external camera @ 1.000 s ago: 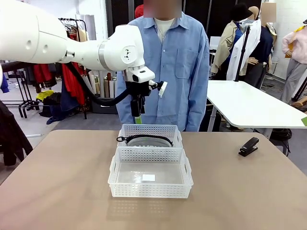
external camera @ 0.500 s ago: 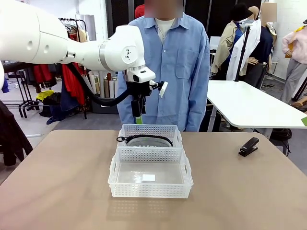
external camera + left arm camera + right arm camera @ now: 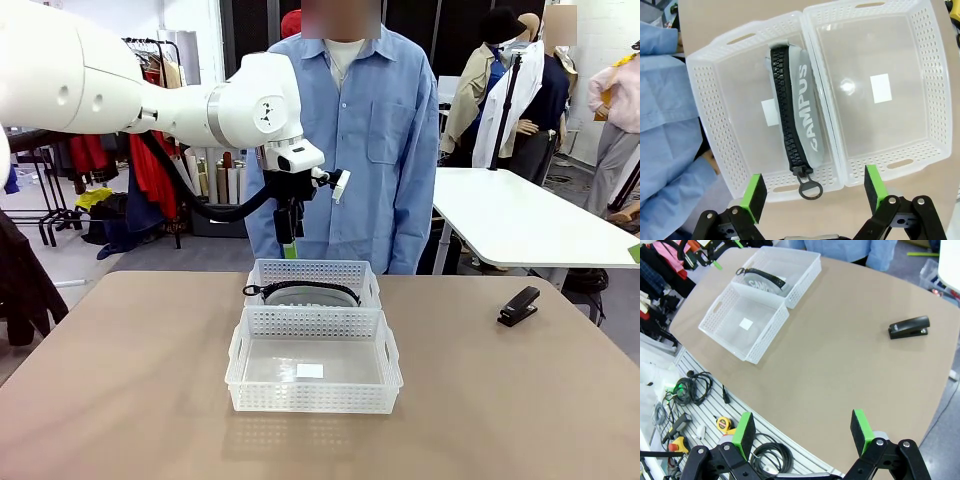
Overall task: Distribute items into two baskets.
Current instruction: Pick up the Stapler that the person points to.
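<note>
The two white baskets sat side by side at the middle of the tabletop (image 3: 130, 380), their long walls touching. The far basket (image 3: 312, 268), the one nearer the person (image 3: 345, 140), held the grey pouch (image 3: 300, 292), of which the front view showed little more than the black strap curving just under the rim. From the left wrist view the pouch (image 3: 802, 110) lay lengthwise on the floor of that basket (image 3: 715, 100), against the wall shared with its neighbour, its white "CAMPUS" lettering up and the black zip beside it (the metal pull ring rested at the end wall closest to the camera). The near basket (image 3: 310, 395) had nothing in it but a small white label on its floor.

The left gripper (image 3: 287, 250) hung above the far basket, well clear of its rim, pointing straight down. Its green-padded fingers (image 3: 756, 192) stood wide apart with nothing between them.

The black stapler (image 3: 519, 305) lay closed on the tabletop, well off to the right of both baskets, near the far right edge. The right gripper (image 3: 802, 426) was up high over the robot's side of the tabletop, far from the stapler (image 3: 909, 327); its fingers too were spread wide and held nothing.
</note>
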{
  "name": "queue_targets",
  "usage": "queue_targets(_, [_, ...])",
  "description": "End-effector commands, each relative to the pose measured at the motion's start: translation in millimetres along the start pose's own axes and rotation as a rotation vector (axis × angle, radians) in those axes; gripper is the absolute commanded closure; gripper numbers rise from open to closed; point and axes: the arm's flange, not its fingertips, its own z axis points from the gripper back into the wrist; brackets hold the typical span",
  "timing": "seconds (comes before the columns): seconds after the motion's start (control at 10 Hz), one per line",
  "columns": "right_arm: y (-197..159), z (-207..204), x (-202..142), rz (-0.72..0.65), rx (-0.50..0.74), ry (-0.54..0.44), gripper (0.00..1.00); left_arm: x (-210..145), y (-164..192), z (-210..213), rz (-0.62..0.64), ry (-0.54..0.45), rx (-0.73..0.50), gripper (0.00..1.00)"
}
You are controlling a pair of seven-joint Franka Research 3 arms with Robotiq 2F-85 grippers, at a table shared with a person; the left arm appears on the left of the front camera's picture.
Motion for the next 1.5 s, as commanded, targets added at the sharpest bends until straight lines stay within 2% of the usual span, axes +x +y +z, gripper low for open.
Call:
queue_targets(0.0, [1.1, 0.1, 0.4, 0.004, 0.011, -0.009, 0.00, -1.2, -0.6, 0.9, 0.001, 0.007, 0.008, 0.00])
queue_targets(0.3, [1.1, 0.1, 0.4, 0.004, 0.011, -0.009, 0.00, 0.0, 0.0, 0.0, 0.000, 0.000, 0.000, 0.00])
queue_targets(0.6, [1.1, 0.1, 0.4, 0.004, 0.011, -0.009, 0.00, -49.5, -16.9, 52.6, 0.237, 0.004, 0.116, 0.00])
queue_targets(0.8, [1.1, 0.1, 0.4, 0.004, 0.011, -0.009, 0.00, -94.0, -33.9, 90.2, 0.367, 0.064, 0.207, 0.00])
queue_targets(1.0, [1.1, 0.1, 0.4, 0.004, 0.011, -0.009, 0.00, -144.2, -52.9, 119.1, 0.480, 0.071, 0.257, 0.00])
queue_targets(1.4, [1.1, 0.1, 0.4, 0.004, 0.011, -0.009, 0.00, -240.3, -134.1, 148.2, 0.720, -0.049, 0.365, 0.00])
